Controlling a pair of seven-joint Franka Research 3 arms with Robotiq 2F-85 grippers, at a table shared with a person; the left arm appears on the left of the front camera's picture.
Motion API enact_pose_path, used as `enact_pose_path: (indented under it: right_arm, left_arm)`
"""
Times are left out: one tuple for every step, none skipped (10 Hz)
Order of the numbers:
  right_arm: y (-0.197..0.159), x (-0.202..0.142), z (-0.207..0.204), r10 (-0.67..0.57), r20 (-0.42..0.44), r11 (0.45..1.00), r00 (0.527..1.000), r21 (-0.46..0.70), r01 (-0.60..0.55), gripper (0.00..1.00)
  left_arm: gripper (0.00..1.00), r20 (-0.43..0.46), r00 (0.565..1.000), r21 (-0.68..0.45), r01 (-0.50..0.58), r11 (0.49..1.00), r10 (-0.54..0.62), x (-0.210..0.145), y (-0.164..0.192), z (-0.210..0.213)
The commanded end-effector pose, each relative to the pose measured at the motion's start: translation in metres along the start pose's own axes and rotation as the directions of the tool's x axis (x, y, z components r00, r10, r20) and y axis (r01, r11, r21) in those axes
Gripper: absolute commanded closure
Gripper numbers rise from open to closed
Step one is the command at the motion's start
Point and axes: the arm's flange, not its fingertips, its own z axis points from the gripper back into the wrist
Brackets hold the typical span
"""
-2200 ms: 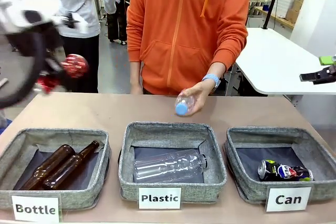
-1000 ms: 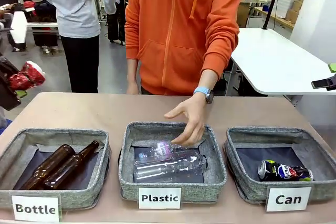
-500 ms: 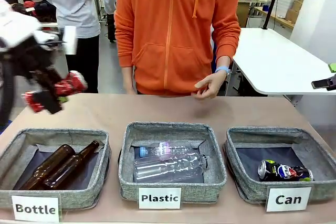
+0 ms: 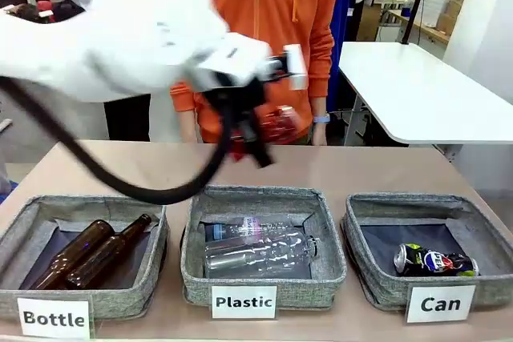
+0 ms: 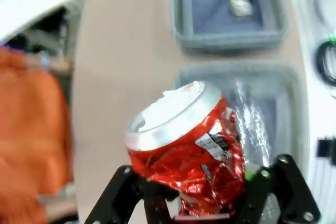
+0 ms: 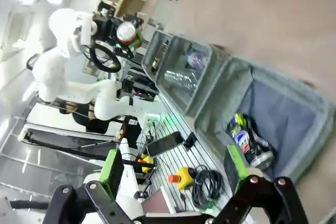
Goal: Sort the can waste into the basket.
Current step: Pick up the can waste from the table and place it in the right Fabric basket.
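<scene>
While airborne, the red can sits clamped between the left gripper jaws.

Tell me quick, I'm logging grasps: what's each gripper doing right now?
Left gripper: closed on the red can, above the table.
Right gripper: open, holding nothing, to the right of the Can basket.

red can — shiny, silver rim | basket — grey weave, dark lining | hoodie — orange
</scene>
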Motion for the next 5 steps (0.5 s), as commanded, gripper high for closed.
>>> enact_pose_path:
  right_arm:
    - [0.012, -0.032, 0.020, 0.005, 0.044, 0.999, 0.999, -0.037, -0.004, 0.00]
    - [0.010, -0.047, 0.032, 0.002, 0.078, 0.999, 0.997, -0.044, 0.002, 0.00]
    - [0.007, -0.059, 0.039, -0.021, 0.081, 0.998, 0.997, -0.051, 0.025, 0.00]
    - [0.003, -0.070, 0.047, -0.051, 0.075, 0.996, 0.996, -0.073, 0.056, 0.00]
    - [0.000, -0.080, 0.054, -0.058, 0.105, 0.995, 0.993, -0.080, 0.067, 0.00]
  left_arm:
    - [1.00, 0.049, 0.993, -0.055, 0.110, 0.992, -0.107, 0.061, 0.017, -0.057]
    - [1.00, 0.083, 0.987, -0.112, 0.145, 0.983, -0.136, 0.095, 0.005, -0.104]
    - [1.00, 0.093, 0.981, -0.155, 0.181, 0.971, -0.168, 0.116, -0.005, -0.140]
    - [1.00, 0.111, 0.979, -0.174, 0.191, 0.966, -0.174, 0.131, -0.015, -0.171]
    - [1.00, 0.113, 0.972, -0.146, 0.222, 0.964, -0.206, 0.143, -0.023, -0.194]
